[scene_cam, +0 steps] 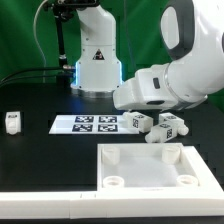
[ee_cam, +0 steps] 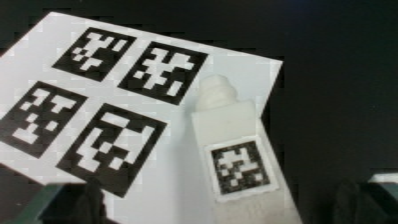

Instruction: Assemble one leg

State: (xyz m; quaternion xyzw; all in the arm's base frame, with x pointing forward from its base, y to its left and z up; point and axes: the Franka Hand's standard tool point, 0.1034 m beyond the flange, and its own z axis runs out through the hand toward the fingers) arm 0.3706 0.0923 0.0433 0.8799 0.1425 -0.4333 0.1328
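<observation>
1. Where the marker board (scene_cam: pixel 85 124) ends, the leg (ee_cam: pixel 222 150) lies across its edge, with bare table (scene_cam: pixel 30 160) beyond.
2. The arm (scene_cam: pixel 175 75) leans low over that end, and the gripper (ee_cam: pixel 214 205) has its fingers spread, clamping nothing.

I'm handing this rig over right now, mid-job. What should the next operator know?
The gripper is open, holds nothing, and hovers over the nearest leg.
The nearest leg lies partly on the marker board, on the exterior view's right. Two more legs sit just past it, and a fourth leg is far on the exterior view's left.
The white square panel lies in front, and its visible sockets are empty.
Done: no leg mounted.
Left: grasp a leg, carry it to a corner socket and seat it.
</observation>
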